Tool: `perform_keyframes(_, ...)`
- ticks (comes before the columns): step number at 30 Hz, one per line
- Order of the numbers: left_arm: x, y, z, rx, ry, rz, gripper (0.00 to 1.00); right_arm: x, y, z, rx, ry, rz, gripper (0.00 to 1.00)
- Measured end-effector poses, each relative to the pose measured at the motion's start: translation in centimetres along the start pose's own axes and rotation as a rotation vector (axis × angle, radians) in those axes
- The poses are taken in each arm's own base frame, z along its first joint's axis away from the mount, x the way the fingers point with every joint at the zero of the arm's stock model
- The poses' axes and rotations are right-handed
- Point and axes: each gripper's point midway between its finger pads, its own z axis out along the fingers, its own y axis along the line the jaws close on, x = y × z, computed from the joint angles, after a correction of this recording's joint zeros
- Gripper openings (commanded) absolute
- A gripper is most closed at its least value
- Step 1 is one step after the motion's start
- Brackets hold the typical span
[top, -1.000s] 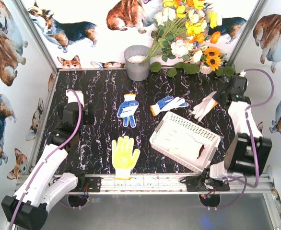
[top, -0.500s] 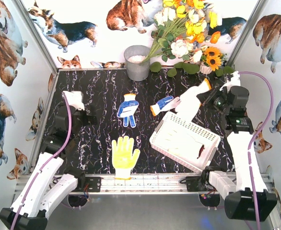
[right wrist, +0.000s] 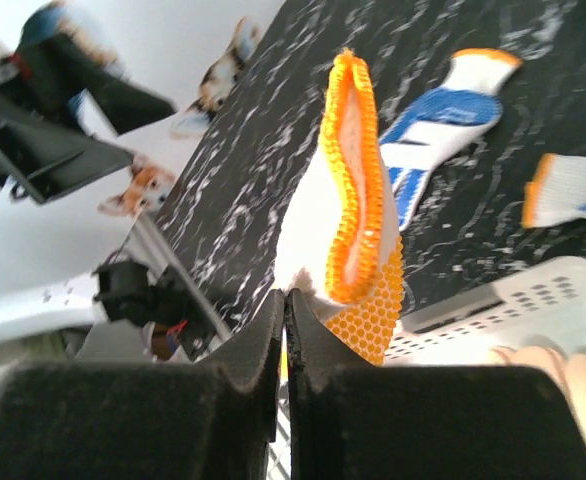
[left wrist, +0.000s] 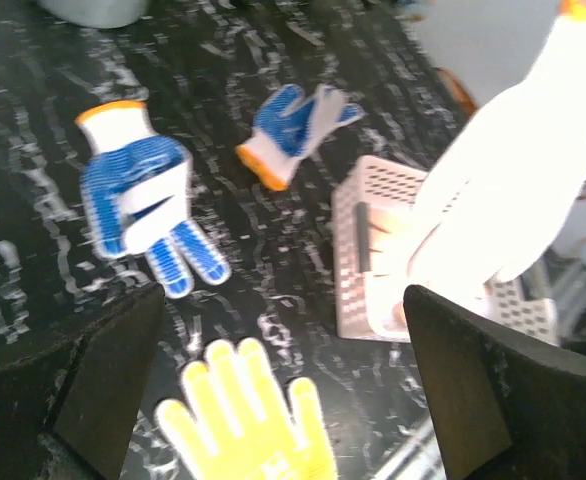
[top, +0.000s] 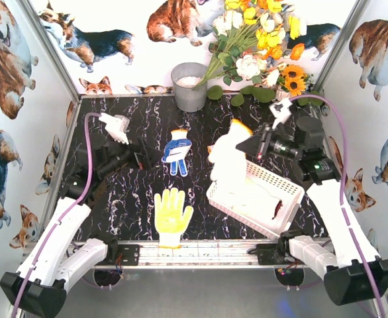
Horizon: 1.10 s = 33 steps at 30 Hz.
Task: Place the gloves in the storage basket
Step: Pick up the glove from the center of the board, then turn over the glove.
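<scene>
Pinching a white glove [top: 228,159] by its orange-trimmed cuff between the pressed-together fingers [right wrist: 253,370] of the right gripper [top: 248,144], and letting it dangle limp above the left end of the basket [top: 268,173], apparently nearer the rim than the middle. Judging this to be the carry-and-drop step, with a couple of pale gloves [top: 247,197] already lying inside and three more waiting on the table [top: 128,119]: a blue-palmed glove [top: 176,151] lying flat near the middle, a second blue glove [left wrist: 293,130] near the basket's far-left corner, and a yellow glove [top: 172,213] by the front edge. Needing, for a clean drop, to be shifting the hold further in over the centre of the basket, so as not to be draping loose knit across the slotted wall. Lowering enough to be resting the hanging end on the pale gloves before parting the fingers, rather than releasing from high up and risking a sideways flop. Parting them fully, then lifting straight up, watching for knit catching on the pads and dragging the glove back out. Meanwhile holding the left gripper [top: 140,159] empty, fingers spread wide, above the table beside the blue-palmed glove and well apart from the basket. Probably best working on that side only, avoiding the right arm's path.
</scene>
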Motion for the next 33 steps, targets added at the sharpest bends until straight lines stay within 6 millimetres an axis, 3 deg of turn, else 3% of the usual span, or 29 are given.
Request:
perform_keyframes(8, -0.7, -5.9, -0.4, 0.318, 0.011, -0.093, 1.00, 3.5, 6.5, 2.2, -0.244, 0.188, -0.061, 0.00)
perform_keyframes(13, 0.2, -8.1, -0.6, 0.468, 0.048, -0.156, 1.00, 6.0, 10.1, 3.1, -0.371, 0.309, -0.082, 0.00)
perform_keyframes(21, 2.0, -10.4, -0.6, 0.613, 0.132, -0.203, 0.99, 9.5, 13.0, 5.2, -0.483, 0.462, -0.081, 0.00)
perform_keyframes(27, 4.4, -13.1, -0.3, 0.704, 0.224, -0.192, 0.68, 10.3, 13.3, 6.2, -0.506, 0.494, -0.055, 0.00)
perform_keyframes(31, 4.7, -13.1, 0.5, 0.701, 0.230, -0.201, 0.38, 10.1, 13.4, 6.3, -0.512, 0.483, -0.063, 0.00)
perform_keyframes(33, 4.5, -13.3, 0.6, 0.713, 0.223, -0.200, 0.28, 10.0, 13.1, 6.5, -0.495, 0.475, -0.069, 0.00)
